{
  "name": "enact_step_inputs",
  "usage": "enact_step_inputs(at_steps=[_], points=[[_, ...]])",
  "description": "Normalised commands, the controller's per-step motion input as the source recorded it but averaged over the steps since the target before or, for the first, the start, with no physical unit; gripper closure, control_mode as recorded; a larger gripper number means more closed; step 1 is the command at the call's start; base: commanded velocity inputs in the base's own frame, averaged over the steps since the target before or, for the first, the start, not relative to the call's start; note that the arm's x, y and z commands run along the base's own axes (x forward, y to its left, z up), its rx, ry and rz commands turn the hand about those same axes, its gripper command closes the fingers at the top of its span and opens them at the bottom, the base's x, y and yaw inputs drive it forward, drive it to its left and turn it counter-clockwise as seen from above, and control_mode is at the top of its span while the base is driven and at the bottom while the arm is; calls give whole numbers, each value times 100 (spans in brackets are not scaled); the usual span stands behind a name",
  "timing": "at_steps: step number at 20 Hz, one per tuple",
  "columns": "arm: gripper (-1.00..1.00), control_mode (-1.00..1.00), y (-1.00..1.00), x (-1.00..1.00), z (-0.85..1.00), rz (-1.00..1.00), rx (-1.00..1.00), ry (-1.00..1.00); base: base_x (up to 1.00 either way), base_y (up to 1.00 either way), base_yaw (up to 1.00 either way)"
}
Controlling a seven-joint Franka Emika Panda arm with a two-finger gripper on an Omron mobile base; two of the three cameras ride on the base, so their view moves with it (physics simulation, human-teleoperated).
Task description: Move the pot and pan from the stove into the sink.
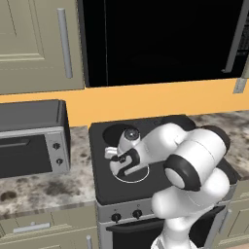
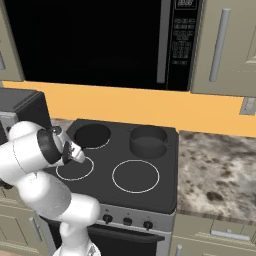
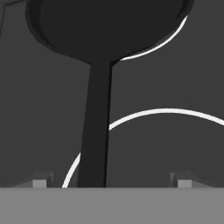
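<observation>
The flat black pan sits on the back left burner of the stove. In the hand view the pan's bowl is at the top and its long handle runs down between my fingertips, nearer the left one. My gripper is open and hovers low over the front left burner ring, just above the handle's end and not gripping it. The squat dark pot stands on the back right burner. The sink is out of view.
A grey toaster oven stands on the counter left of the stove. A black microwave hangs above the cooktop. Speckled counter stretches to the right. Black knobs line the stove's silver front.
</observation>
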Motion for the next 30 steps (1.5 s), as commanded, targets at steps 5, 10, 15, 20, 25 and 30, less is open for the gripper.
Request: enact_step_inputs(at_steps=[5,10,15,20,25,30], points=[[-100,-100,4,16,-42,-1,-8,4,0,0,0],[100,-100,3,11,-25,0,-2,1,0,0,0],[100,-100,0,0,0,0,0,0,0,0,0],[100,-100,0,0,8,-1,0,0,0,0,0],[100,-100,0,-7,36,-3,1,-2,0,0,0],[100,-100,0,-9,79,-5,1,-5,0,0,0]])
